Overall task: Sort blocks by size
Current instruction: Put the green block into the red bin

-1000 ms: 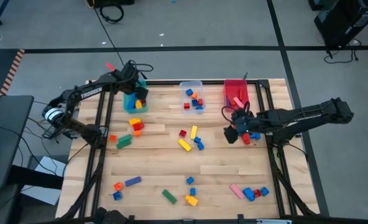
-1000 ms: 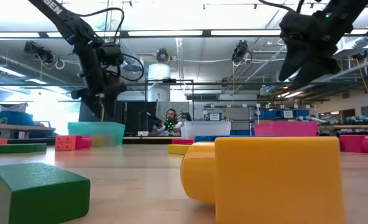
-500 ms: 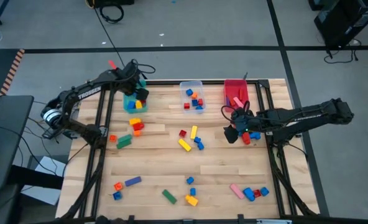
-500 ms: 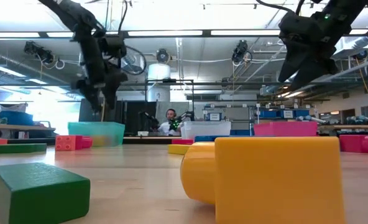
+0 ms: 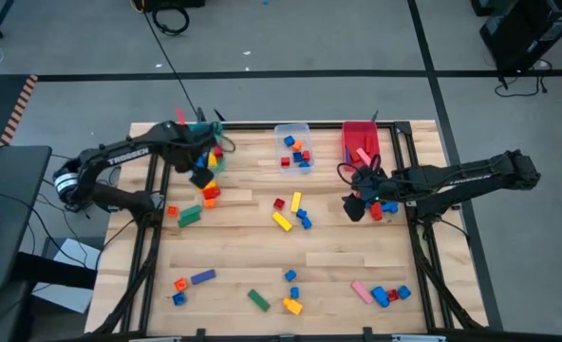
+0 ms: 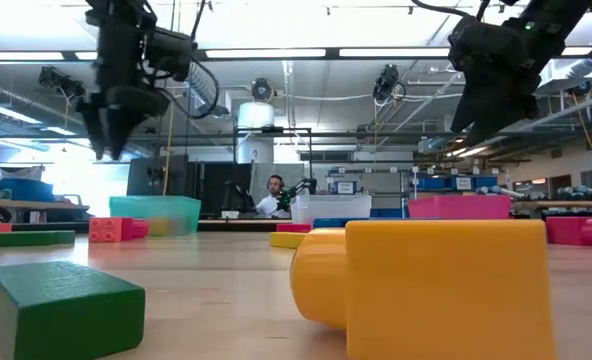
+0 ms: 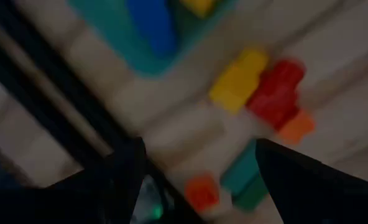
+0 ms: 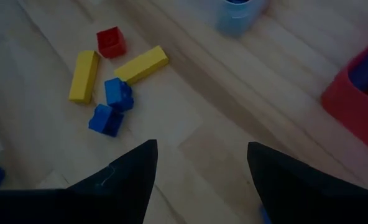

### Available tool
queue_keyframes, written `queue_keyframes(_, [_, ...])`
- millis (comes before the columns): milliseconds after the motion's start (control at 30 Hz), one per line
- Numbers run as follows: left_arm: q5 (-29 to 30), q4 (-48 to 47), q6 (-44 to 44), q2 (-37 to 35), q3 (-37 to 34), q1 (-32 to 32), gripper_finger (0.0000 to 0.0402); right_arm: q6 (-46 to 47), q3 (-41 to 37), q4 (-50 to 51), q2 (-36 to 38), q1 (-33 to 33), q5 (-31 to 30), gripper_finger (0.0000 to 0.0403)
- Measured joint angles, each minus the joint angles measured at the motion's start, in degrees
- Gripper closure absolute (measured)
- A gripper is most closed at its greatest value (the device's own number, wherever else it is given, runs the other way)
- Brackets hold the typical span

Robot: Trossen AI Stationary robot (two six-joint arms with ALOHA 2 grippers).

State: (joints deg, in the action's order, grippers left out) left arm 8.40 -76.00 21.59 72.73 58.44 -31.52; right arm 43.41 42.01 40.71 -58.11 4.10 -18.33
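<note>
Blocks lie scattered on the wooden table (image 5: 338,256). A yellow, red and orange cluster (image 5: 208,192) sits just near the teal bin (image 5: 212,157), which holds a blue and a yellow block. My left gripper (image 5: 202,177) hangs open above that cluster, pointing down, with nothing between its fingers (image 7: 196,149). My right gripper (image 5: 355,204) stands open above the table's right half, empty (image 8: 201,149), slanting down toward two yellow bars (image 8: 84,76), a red cube (image 8: 111,42) and two blue cubes (image 8: 112,106).
A clear bin (image 5: 292,147) and a red bin (image 5: 360,142) with blocks stand at the far edge. A green bar (image 5: 189,217) and an orange cube (image 5: 173,211) lie left. More blocks (image 5: 258,300) lie near the front edge. Red and blue blocks (image 5: 384,209) lie by my right gripper.
My left gripper has risen from over the teal bin and swung toward the table's near edge, tipping until it points straight down. It now hangs over the yellow, red and orange cluster. My right arm has kept its place.
</note>
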Motion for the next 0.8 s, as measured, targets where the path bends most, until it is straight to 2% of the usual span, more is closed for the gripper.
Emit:
queue_keyframes(267, [-0.2, 3.3, 10.6, -0.2, -9.4, 10.2, 0.0090, -1.6, 0.0, -2.5, 0.0, 0.0, 0.0, 0.0139])
queue_keyframes(533, [-3.2, 7.8, 20.4, -0.2, -15.8, 20.4, 0.0090, -1.6, 0.0, -3.0, 0.0, 0.0, 0.0, 0.0139])
queue_keyframes(800, [-6.6, 19.3, 22.4, -0.2, -18.6, 28.3, 0.0090, -1.6, 0.0, -5.2, 0.0, 0.0, 0.0, 0.0139])
